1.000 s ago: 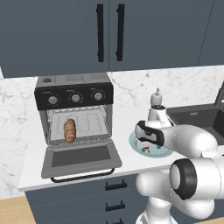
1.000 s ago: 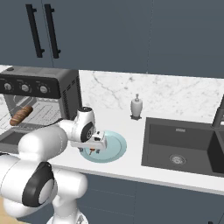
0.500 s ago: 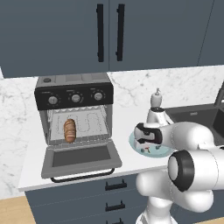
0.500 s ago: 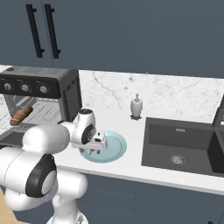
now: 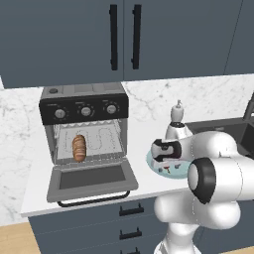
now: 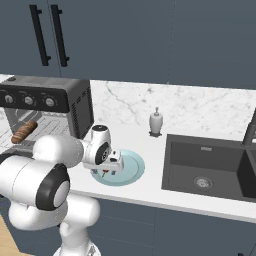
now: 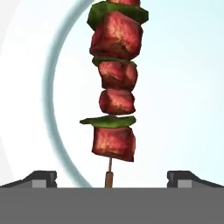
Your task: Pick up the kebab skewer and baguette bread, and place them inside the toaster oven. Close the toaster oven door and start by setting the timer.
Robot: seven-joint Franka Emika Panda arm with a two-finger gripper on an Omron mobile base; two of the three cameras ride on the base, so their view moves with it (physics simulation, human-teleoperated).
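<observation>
Since a second ago my arm has dropped lower over the pale blue plate [image 6: 131,167]. My gripper [image 7: 111,178] is spread fully wide, holding nothing, with the kebab skewer [image 7: 114,83] lying on the plate between its fingertips. I see the baguette bread [image 5: 79,148] on the rack inside the toaster oven [image 5: 84,110], whose door [image 5: 92,181] hangs open.

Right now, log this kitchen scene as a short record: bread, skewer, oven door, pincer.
bread: golden-brown baguette loaf lying on the wire rack inside the grey-silver toaster oven
skewer: thin kebab stick with red meat chunks lying on the pale blue round plate
oven door: grey drop-down glass flap down, open
pincer: pincer open, fingertips either side of the stick end, low over the plate
</observation>
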